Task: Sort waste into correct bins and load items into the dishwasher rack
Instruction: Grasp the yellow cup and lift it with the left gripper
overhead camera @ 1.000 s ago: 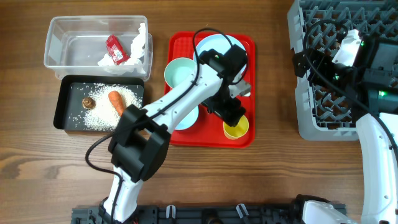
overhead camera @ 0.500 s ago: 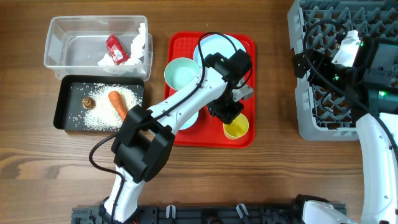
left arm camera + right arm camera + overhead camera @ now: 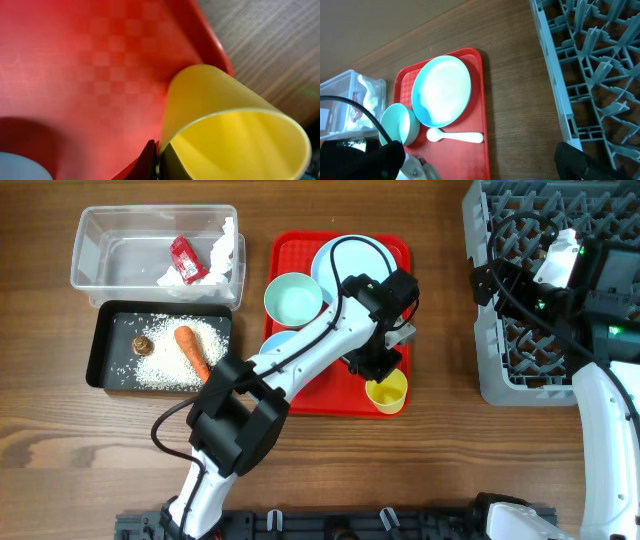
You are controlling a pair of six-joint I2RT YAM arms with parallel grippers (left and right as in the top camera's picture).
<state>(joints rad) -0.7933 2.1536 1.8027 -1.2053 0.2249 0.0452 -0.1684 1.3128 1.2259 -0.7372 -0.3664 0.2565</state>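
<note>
Left pincer (image 3: 157, 161) clamped on rim of small yellow cup (image 3: 386, 391); cup tilted at corner of red tray (image 3: 290, 250). Cup looked light, thin, smooth: might flex or slip; rim pinch seemed the right hold. Right pincer (image 3: 480, 169) gaped wide, empty, over dishwasher rack (image 3: 520, 300).

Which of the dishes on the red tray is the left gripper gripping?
The small yellow cup at the tray's near right corner: the left gripper pinches its rim. The plate, mint-green bowl, light blue bowl and spoon lie free.
</note>
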